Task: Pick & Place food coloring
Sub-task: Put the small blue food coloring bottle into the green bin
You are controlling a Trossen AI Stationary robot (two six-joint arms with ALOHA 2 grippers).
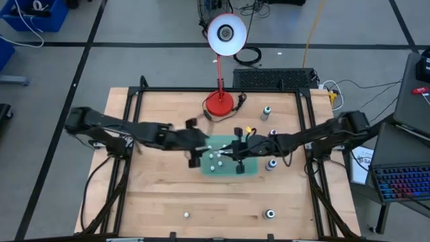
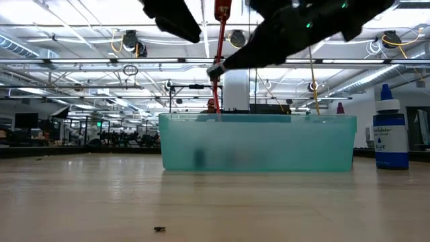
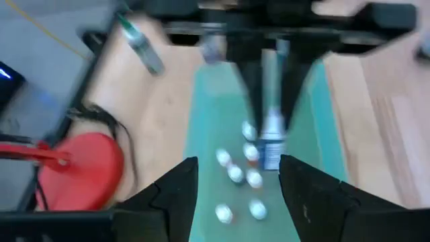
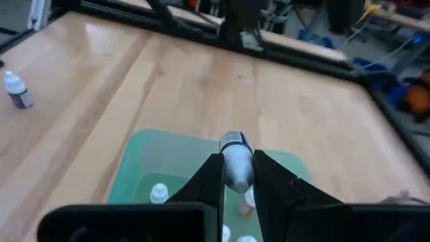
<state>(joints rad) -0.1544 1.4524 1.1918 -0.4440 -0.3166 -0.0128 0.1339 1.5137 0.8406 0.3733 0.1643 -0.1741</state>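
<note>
A: What's the right end effector doing?
B: It's clenched on a bottle, held above the green tub mid-counter.

A: And the left end effector?
B: Fingers spread, nothing between them, hovering at the tub's left edge, facing the right one.

A: What's in the tub?
B: Several small bottles with white tops, standing upright on its floor; one shows an orange label. The low view shows only its frosted teal wall, contents a blur.

A: Any food coloring outside it?
B: Yes. One bottle near the far right, one just beside the tub's right edge, one near the front right, and a tiny white one near the front. A blue-capped bottle stands right of the tub in the low view.

A: Anything else?
B: A red lamp behind the tub.
</note>
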